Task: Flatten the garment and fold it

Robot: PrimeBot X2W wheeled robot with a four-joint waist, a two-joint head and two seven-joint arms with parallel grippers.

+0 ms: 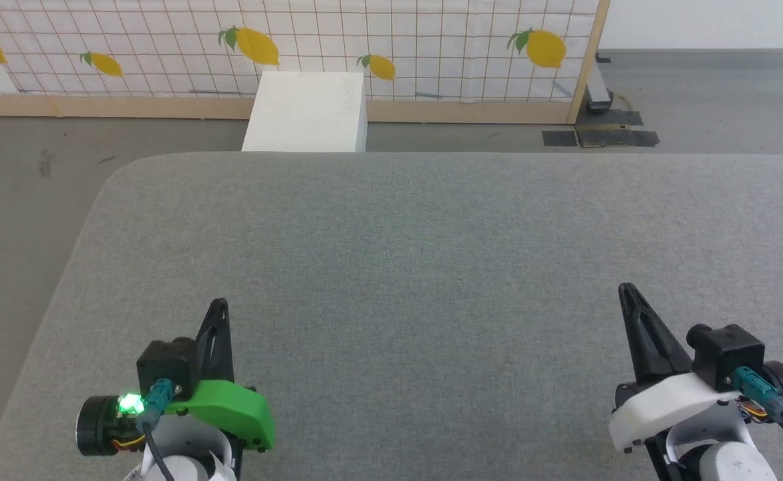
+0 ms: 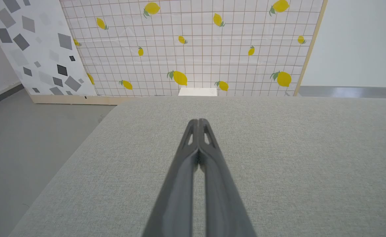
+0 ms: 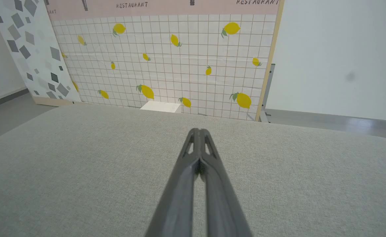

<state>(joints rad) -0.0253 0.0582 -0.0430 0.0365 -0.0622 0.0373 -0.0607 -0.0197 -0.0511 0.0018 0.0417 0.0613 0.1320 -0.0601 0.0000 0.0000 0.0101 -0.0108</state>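
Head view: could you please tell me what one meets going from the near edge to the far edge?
grey padded surface → white box → wooden base strip → lemon-print grid panel

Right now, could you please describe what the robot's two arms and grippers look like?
The left gripper has long, slotted dark fingers, a bright green shell, a black camera block, a teal plug with a black cable, and a glowing green light. The right gripper has the same fingers, camera and plug, but a white shell. Both forearms are pale.
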